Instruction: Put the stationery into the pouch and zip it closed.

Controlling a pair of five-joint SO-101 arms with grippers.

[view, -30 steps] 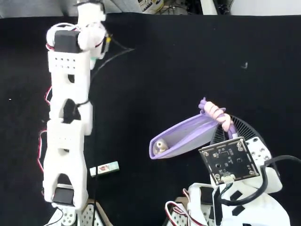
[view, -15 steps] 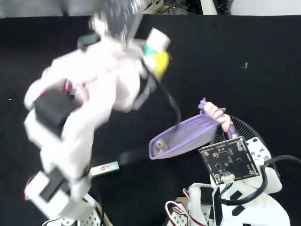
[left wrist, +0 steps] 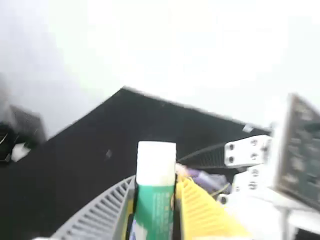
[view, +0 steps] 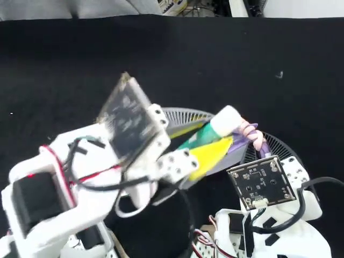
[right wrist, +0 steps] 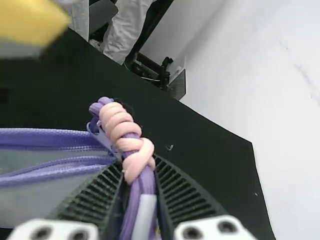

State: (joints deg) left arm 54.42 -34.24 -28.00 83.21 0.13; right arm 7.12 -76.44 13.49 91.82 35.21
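The pouch (right wrist: 50, 136) is lying at about 4 o'clock from the middle of the table (view: 242, 54) in the high view, with its long side running from 8 o'clock up to 2 o'clock. Its mouth is standing open: in the right wrist view the two purple zip edges are lying apart, with the grey lining between them. At its 2 o'clock end, a braided cord (right wrist: 125, 135) of pink and purple is hanging from the zip. The right gripper (right wrist: 137, 167), reaching in from 5 o'clock, is pinching this same end of the pouch between its black ribbed fingers, which are closed tightly on the purple fabric just below the cord. The glue stick (left wrist: 155, 195), green with a white cap, is sitting in the left gripper (left wrist: 156, 185), whose arm is coming in from 8 o'clock. The grey finger and the yellow finger are pressing on its two sides, and the capped end is sticking out beyond the fingertips. In the high view the stick is lying over the pouch, with its cap pointing to 2 o'clock and ending just beside the cord. I cannot tell whether the stick is touching the pouch or hanging above it.
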